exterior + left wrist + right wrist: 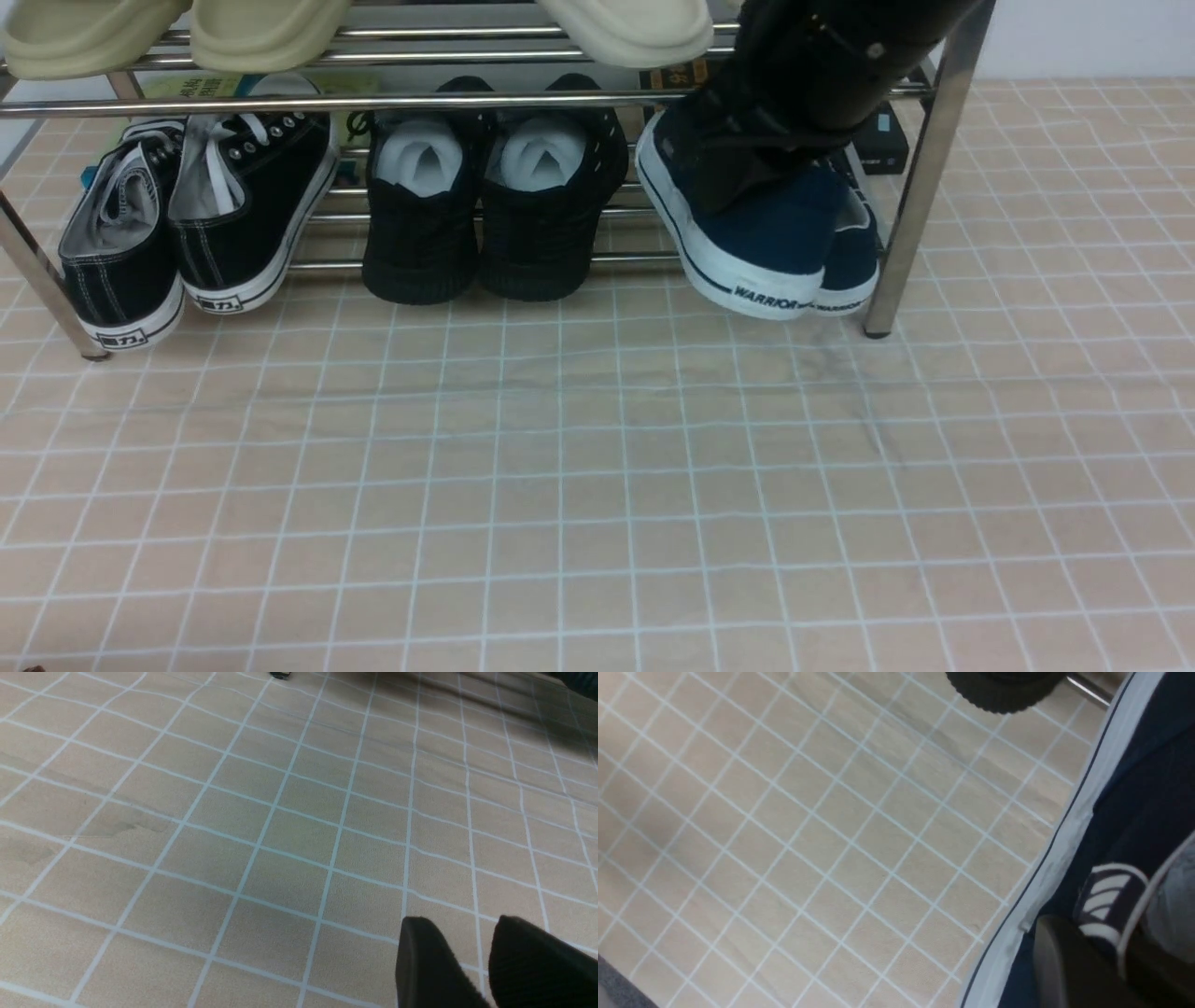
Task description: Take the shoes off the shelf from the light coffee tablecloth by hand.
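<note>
Nearest the camera lies the light coffee tablecloth (597, 523), a wide bare stretch of tile-printed cloth in front of the shelf (920, 187); this looks like the obvious spot to set a pair down.

On the left, the left gripper (472, 952) hangs low over that bare cloth. Its fingers are a little apart, with only cloth showing between them, and it holds nothing. It is well away from the shelf, probably so as not to get in the way.

On the lower tier, from left to right, stand black lace-up sneakers (233, 215), then all-black shoes (485, 224) stuffed with white, all with heels toward the camera. Cream slippers (261, 28) rest on the upper bars.

At the right end, just inside the shelf's near right leg, are the shoes (775, 243), navy with white "WARRIOR" soles. Their heels overhang the front bar, and the left shoe of the pair is tipped. The right arm (822, 56) reaches down from above the upper tier into that shoe.

In the right wrist view, the right gripper (1111, 956) is closed to a narrow pinch on the shoe's collar by the striped pull tab. One finger is outside the canvas and the other appears to be inside. A grip on the rim would let the shoe be drawn out toward the camera, under the upper bar.
</note>
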`<action>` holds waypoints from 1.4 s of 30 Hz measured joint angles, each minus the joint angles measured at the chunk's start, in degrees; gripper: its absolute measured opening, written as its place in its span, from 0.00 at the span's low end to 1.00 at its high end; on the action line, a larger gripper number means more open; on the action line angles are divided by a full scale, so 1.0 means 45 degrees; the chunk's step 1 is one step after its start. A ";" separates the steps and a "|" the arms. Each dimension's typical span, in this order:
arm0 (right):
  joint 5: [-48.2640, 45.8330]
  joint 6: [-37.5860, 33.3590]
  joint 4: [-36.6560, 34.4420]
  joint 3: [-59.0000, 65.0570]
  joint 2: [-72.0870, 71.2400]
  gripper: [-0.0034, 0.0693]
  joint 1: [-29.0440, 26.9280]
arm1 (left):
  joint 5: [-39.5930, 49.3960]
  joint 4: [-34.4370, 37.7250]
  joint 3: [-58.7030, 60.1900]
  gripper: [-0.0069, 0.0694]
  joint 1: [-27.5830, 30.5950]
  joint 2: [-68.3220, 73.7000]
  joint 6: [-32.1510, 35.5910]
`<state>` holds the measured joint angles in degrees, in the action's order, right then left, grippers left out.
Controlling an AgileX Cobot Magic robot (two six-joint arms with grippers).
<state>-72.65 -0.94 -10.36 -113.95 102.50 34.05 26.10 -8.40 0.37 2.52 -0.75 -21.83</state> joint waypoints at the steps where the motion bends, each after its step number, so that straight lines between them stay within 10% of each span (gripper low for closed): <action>1: 0.0000 -0.0032 -0.0038 0.0000 -0.0087 0.09 0.0004 | 0.0000 0.0000 0.0000 0.41 0.0000 0.0000 0.0000; 42: 0.1504 -0.0391 -0.3215 0.8610 -0.5256 0.10 0.0809 | 0.0000 0.0000 0.0000 0.41 0.0000 0.0000 0.0000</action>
<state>-65.88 -2.70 -24.83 -75.20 78.84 37.69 26.10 -8.40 0.37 2.52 -0.75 -21.83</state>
